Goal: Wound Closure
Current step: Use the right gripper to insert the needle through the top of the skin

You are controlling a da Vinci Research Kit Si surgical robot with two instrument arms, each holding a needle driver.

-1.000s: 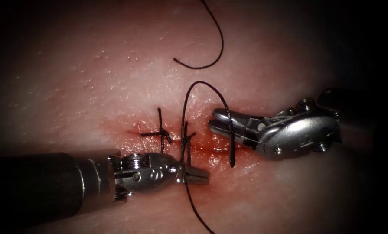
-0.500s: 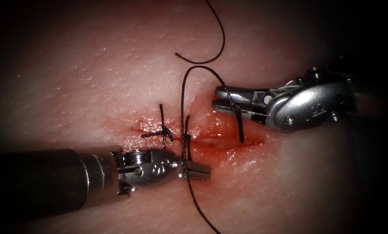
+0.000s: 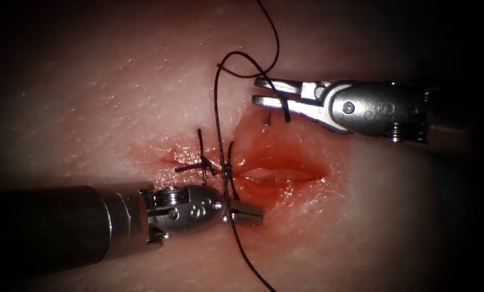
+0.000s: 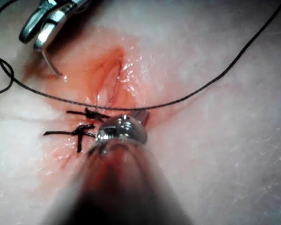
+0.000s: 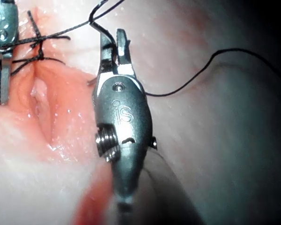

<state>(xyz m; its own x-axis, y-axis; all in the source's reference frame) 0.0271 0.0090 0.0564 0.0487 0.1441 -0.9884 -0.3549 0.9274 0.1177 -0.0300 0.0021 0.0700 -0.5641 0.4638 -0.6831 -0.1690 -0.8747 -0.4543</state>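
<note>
The tissue (image 3: 117, 97) has a cut (image 3: 277, 174) that gapes at its right part, wet with red fluid. My left tool (image 3: 254, 217) lies below the cut's left part, jaws shut on nothing just under the second stitch (image 3: 228, 170); the thread crosses behind its tip (image 4: 141, 117) there. My right tool (image 3: 259, 92) hovers above the cut's right part, jaws shut on the silver curved needle (image 3: 283, 108) near its thread end. The needle (image 4: 51, 65) sticks in the tissue above the cut, and the right tool (image 5: 114, 42) grips it.
Two stitches with short cut ends, the first one (image 3: 203, 165) further left, close the cut's left part. Loose thread (image 3: 277, 48) loops above the right tool and runs off the top edge. More thread (image 3: 247, 259) trails down past the left tool.
My right tool has lifted up and away from the cut with the needle, drawing the thread loop higher. The left tool has stayed in place.
</note>
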